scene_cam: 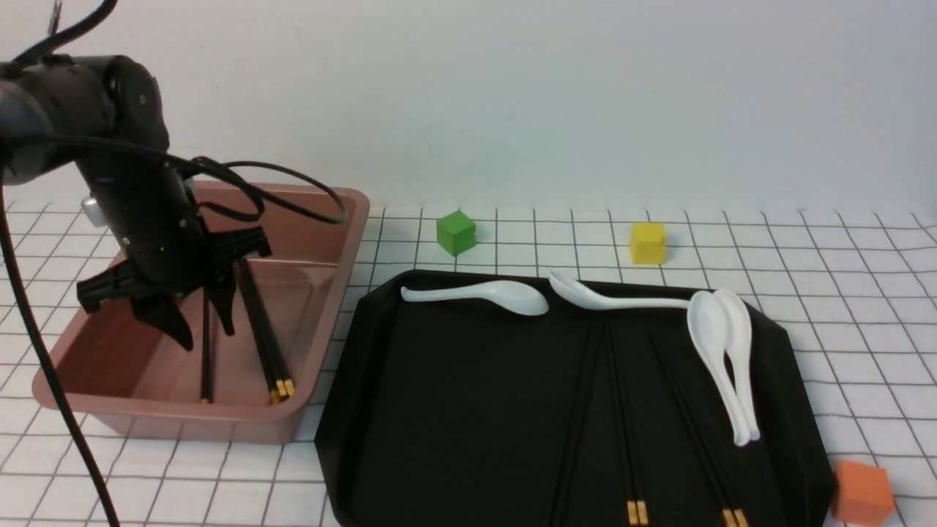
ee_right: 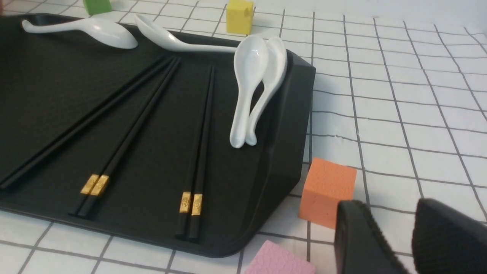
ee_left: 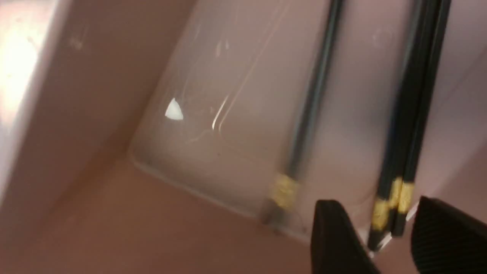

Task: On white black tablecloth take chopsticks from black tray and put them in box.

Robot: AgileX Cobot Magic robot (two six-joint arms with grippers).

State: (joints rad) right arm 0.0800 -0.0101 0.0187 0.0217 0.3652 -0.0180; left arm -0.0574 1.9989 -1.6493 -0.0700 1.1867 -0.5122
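Task looks partly done, maybe a third of the way. L gripper hangs inside the box, which sits on the left side of the tablecloth. Its fingers point down & are spread apart w/ nothing pinched betw. them. L wrist view agrees: the pads stand apart and only things on the box floor show in the gap. In the box there are three chopsticks lying toward the right wall, side by side, gold bands at the near end. A single stick lies just left of them, running near-to-far. That one is smeared in the L wrist view, so can't tell if it lies flat, nor whether a mate hides behind the gripper. Left to do: the black tray, right of the box, holds approx. 3 pairs. The right pair is just beside the white spoons, the middle pair is left of it, and the left pair has its near ends cut off by the frame, so that count is a guess. R gripper sits low over the cloth by the tray's near-right corner, next to an orange cube. Its jaws are apart & empty; it's not in the front view. Prob. next: lift the L arm clear of the box, then go to the tray for a pair.
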